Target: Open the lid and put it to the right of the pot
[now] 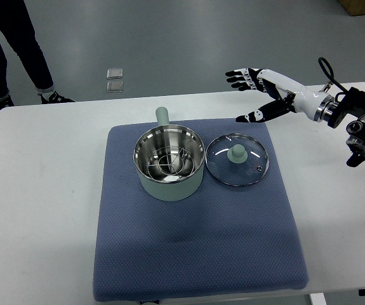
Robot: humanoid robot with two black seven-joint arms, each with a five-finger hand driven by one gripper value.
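Looking down from my station, I see the pale green pot (169,163) sitting open on the blue mat (195,248), its handle pointing toward twelve o'clock, with the glass lid (237,159) lying flat on the mat at its three o'clock, just beside it, knob up. My right hand (263,95) hangs above the white table (36,210) at about one o'clock from the lid, clear of it, fingers spread wide and holding nothing. A person's legs (14,54) stand off the table at roughly ten o'clock.
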